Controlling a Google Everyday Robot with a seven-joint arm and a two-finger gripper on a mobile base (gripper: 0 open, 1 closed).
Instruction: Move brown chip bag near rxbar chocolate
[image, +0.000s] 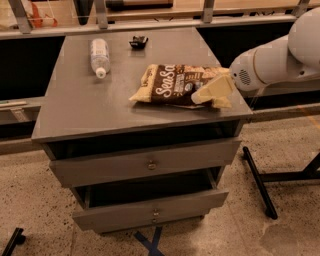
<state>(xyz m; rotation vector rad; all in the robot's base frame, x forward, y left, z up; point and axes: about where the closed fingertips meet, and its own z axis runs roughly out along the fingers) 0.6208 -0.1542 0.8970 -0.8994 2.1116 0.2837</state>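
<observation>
Speckled floor (280, 235) lies nearest, and on it stands a grey cabinet (100, 115) with both drawers (150, 162) pulled out a little. On its top, near the front right corner, the chip bag (172, 85) lies flat. The gripper (214, 94) is at the bag's right end, touching it; whether it is spread or pinching, I cannot tell. Farther back on the left lies a bottle (100, 56). The rxbar (138, 41) is at the back edge, well apart from the bag.

The brown chip bag (172, 85) reads "Sea Sa" (gripper (212, 93) at its right end).
</observation>
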